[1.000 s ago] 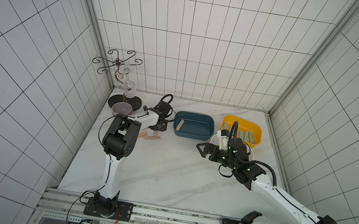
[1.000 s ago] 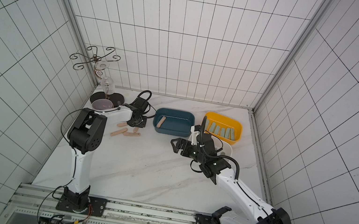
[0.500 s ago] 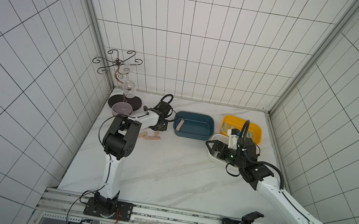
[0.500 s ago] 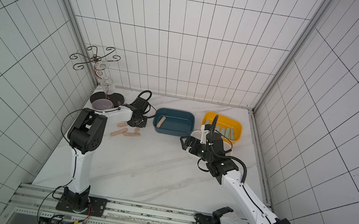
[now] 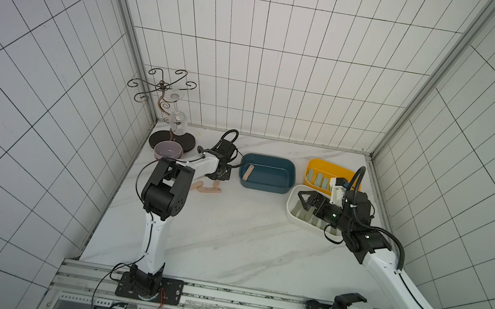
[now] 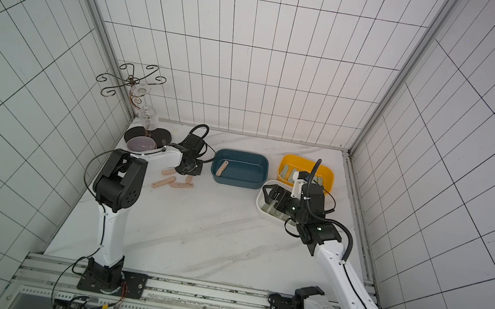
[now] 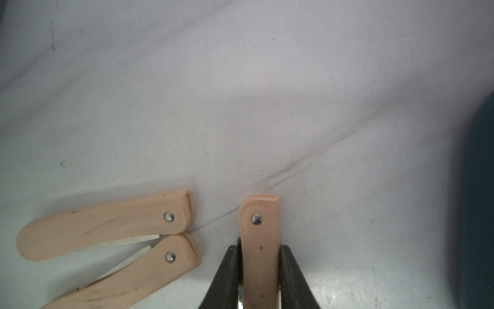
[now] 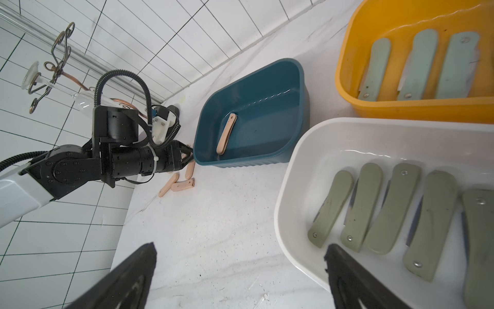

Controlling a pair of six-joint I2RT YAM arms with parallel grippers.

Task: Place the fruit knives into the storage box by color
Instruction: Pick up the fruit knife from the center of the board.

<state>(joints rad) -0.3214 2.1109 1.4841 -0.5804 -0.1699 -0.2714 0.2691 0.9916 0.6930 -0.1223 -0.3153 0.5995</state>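
My left gripper point(image 7: 259, 247) is shut on a peach-pink fruit knife point(image 7: 258, 227) low at the marble table, just left of the blue storage box point(image 5: 264, 186). Three more peach knives point(image 7: 104, 224) point(image 7: 128, 278) lie beside it, seen in a top view as a small cluster point(image 5: 209, 191). One peach knife point(image 5: 248, 172) lies in the blue box. Mint knives point(image 8: 417, 67) fill the yellow box point(image 8: 401, 109). Several olive knives point(image 8: 387, 211) lie in the white box point(image 8: 320, 139). My right gripper point(image 8: 240, 251) hangs open and empty over the white box's near-left rim point(image 5: 292, 215).
A wire glass rack point(image 5: 164, 94) with a hanging wine glass stands on a black base point(image 5: 173, 140) in the back left corner. A pink bowl point(image 5: 168, 150) sits beside it. Tiled walls close the table on three sides. The three boxes stand close together at the back right.
My right arm has swung right, from beside the blue box to over the white box, still open. My left gripper has closed on the peach knife.
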